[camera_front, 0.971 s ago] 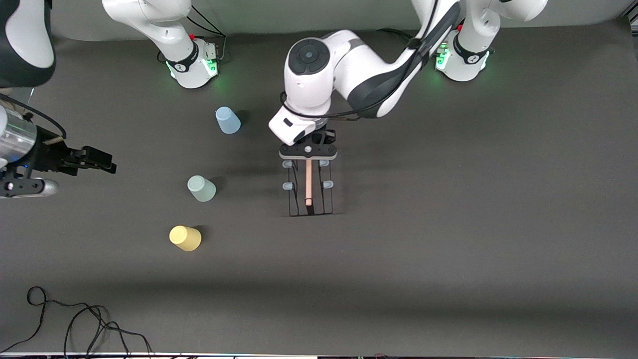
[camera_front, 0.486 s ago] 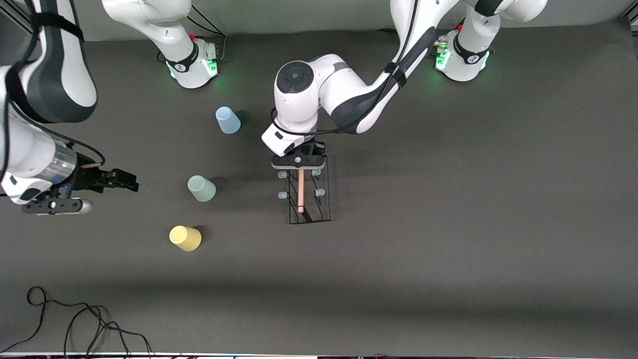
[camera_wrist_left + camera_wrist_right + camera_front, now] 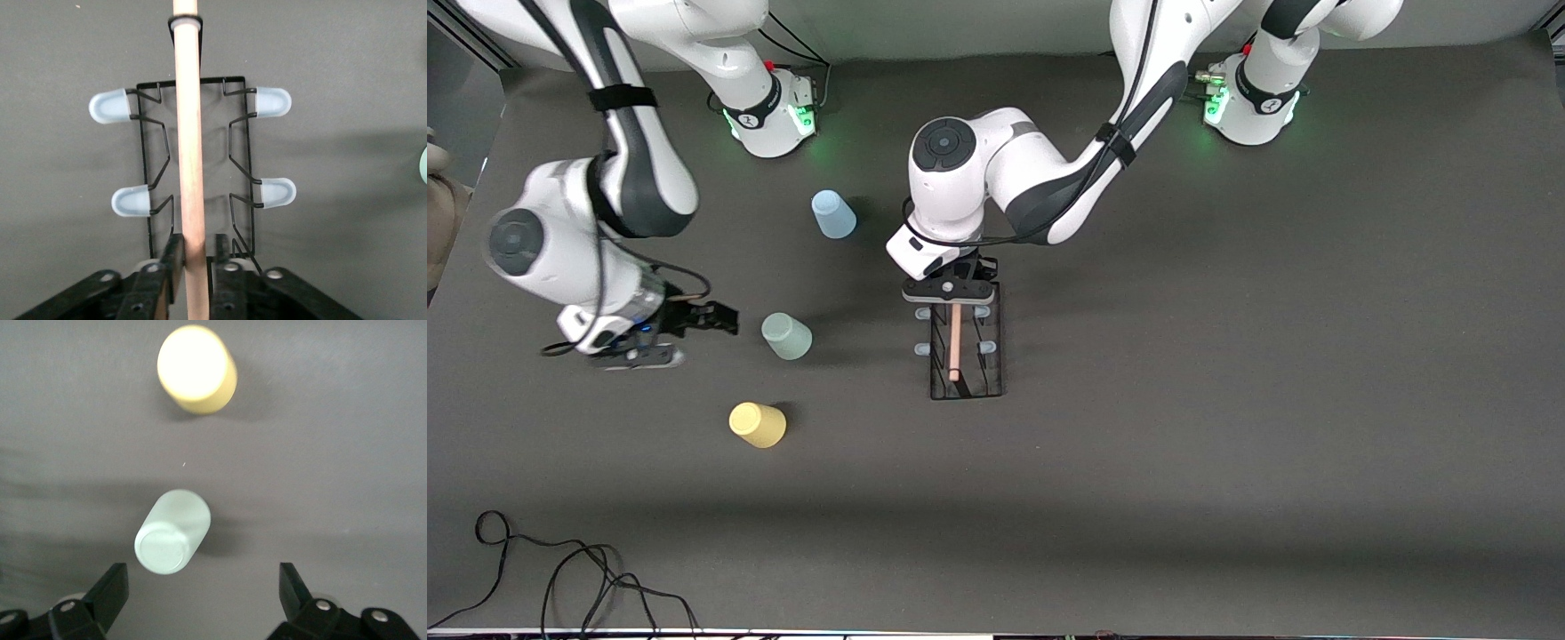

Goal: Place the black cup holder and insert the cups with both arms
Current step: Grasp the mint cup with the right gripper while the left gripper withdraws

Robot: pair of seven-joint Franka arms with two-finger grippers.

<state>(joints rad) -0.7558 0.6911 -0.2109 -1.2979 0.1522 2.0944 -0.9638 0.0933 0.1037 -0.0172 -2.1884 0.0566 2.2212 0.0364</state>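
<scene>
The black cup holder point(image 3: 967, 360) stands upright at the table's middle. My left gripper point(image 3: 951, 292) is starting to open around its wooden rod handle point(image 3: 954, 342). In the left wrist view the fingers point(image 3: 172, 257) stand either side of the handle point(image 3: 189, 153), with pale blue peg caps point(image 3: 108, 107) on each side. I cannot tell if the holder's base touches the table. Three cups stand narrow end up toward the right arm's end: light blue point(image 3: 833, 214), pale green point(image 3: 787, 336), yellow point(image 3: 758, 424). My right gripper point(image 3: 723, 319) is open beside the green cup point(image 3: 172, 532), with the yellow cup point(image 3: 197, 369) farther off.
A black cable point(image 3: 560, 578) lies coiled at the corner nearest the front camera, at the right arm's end. The arms' green-lit bases point(image 3: 769, 111) stand along the table's edge farthest from that camera. A beige thing point(image 3: 438, 200) shows past the table's edge.
My right arm has swung in from the table's edge toward the green cup, gripper open. My left gripper has carried the cup holder a little toward the right arm's end.
</scene>
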